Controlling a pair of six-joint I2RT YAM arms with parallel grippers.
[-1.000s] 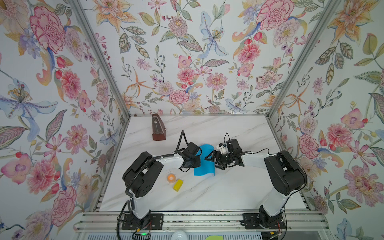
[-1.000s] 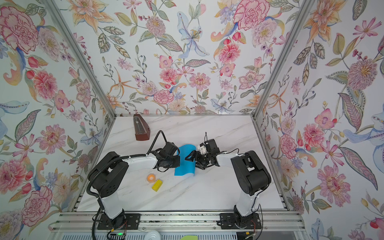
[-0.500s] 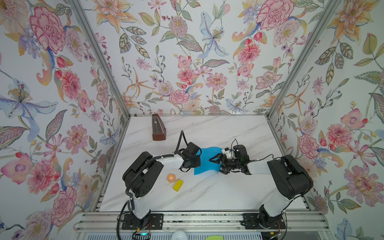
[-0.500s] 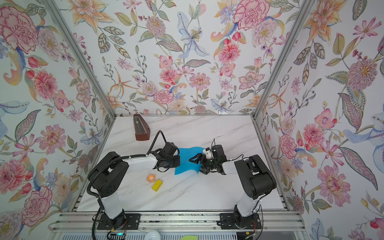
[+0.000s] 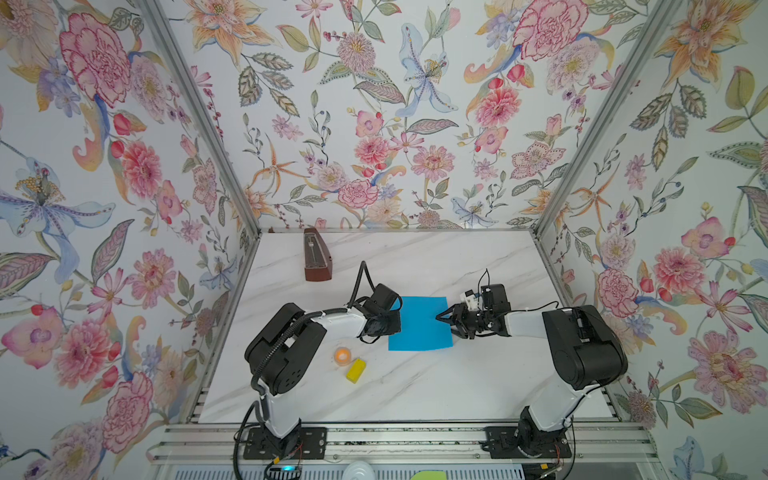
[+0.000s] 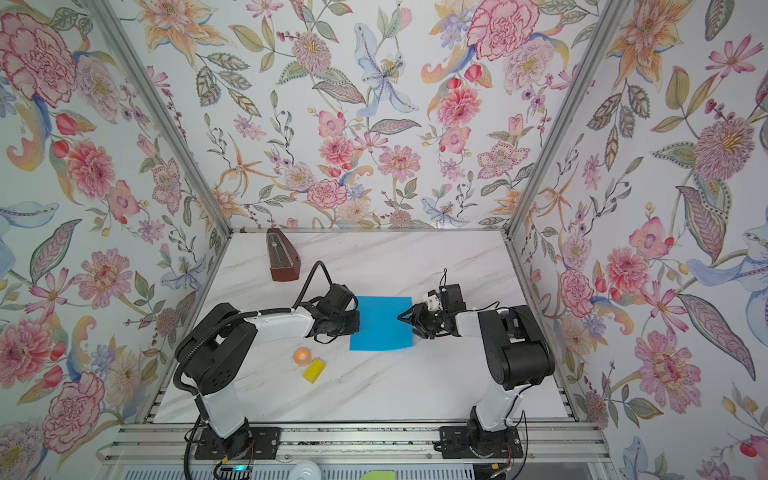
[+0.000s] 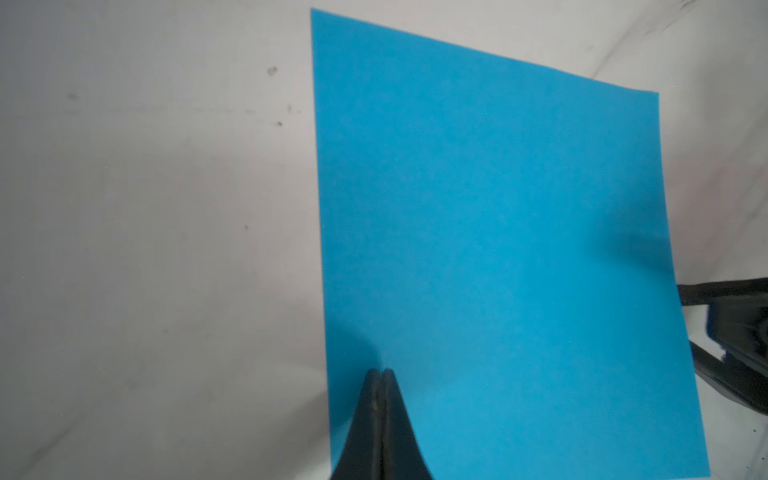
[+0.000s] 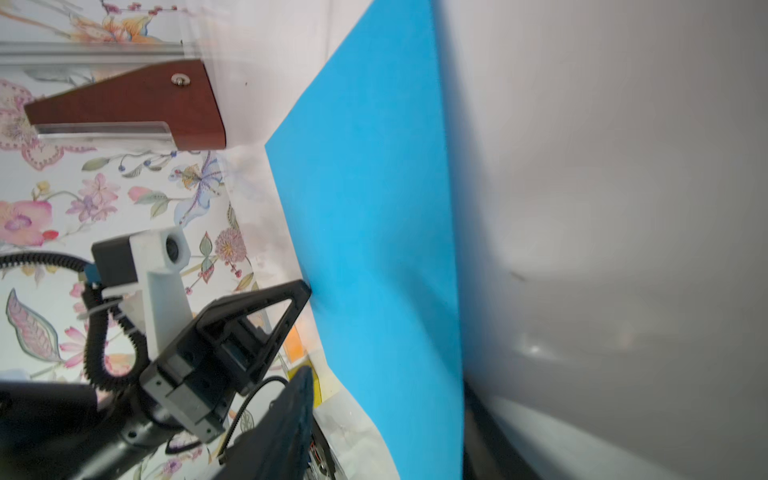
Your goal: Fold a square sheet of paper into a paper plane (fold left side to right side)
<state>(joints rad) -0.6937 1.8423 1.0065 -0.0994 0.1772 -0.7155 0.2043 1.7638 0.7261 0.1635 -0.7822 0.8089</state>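
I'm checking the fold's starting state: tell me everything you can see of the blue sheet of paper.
The blue sheet of paper is a plain, thin, matte sky-blue square, unmarked, with no crease showing. It lies open on the white marble table, mid-table between the arms, its right side raised. The left gripper, shut, rests its tips just inside the left edge. The right gripper, jaws apart, sits at the right edge; contact there is unclear.

square sheet of paper (image 5: pixel 419 323) lies on table (image 5: pixel 415 386); metronome (image 5: pixel 316 259) behind-left, block (image 5: pixel 356 370) and ball (image 5: pixel 343 355) front-left.
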